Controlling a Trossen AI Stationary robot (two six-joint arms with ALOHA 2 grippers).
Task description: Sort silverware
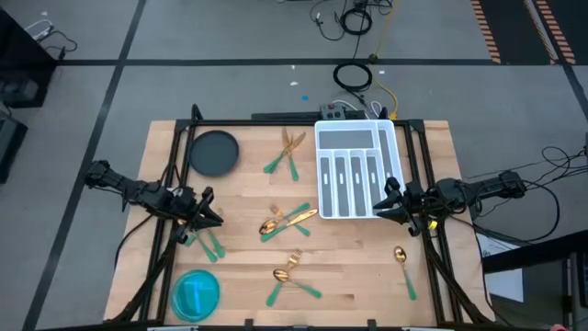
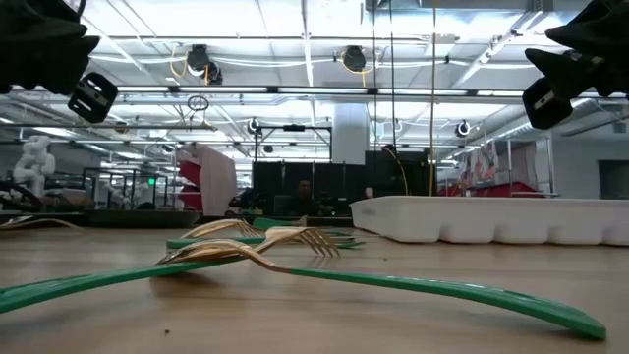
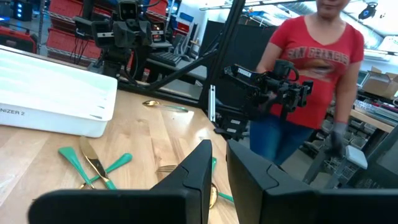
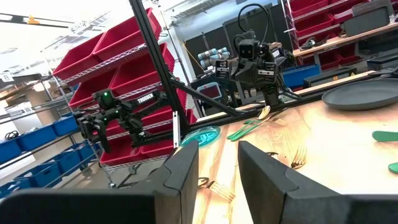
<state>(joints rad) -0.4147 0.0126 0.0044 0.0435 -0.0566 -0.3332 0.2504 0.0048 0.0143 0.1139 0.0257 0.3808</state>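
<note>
The silverware, gold heads on green handles, lies in loose groups on the wooden table: a pair (image 1: 287,152) at the far middle, a crossed heap (image 1: 287,221) at the centre, another heap (image 1: 292,276) nearer the front edge, a spoon (image 1: 402,265) at the near right, and pieces (image 1: 209,241) just in front of my left gripper (image 1: 208,213). That gripper hovers level at the table's left, a narrow gap between its fingers (image 3: 219,149). My right gripper (image 1: 384,202) hovers level at the right beside the white tray (image 1: 354,170), open (image 4: 217,149) with nothing between its fingers.
A dark round plate (image 1: 213,153) sits at the far left and a blue dish (image 1: 196,294) at the near left corner. The tray's slots lie lengthwise at the far right. A person in a red shirt (image 3: 318,56) stands beyond the table's near edge, toward the right. A black frame rims the table.
</note>
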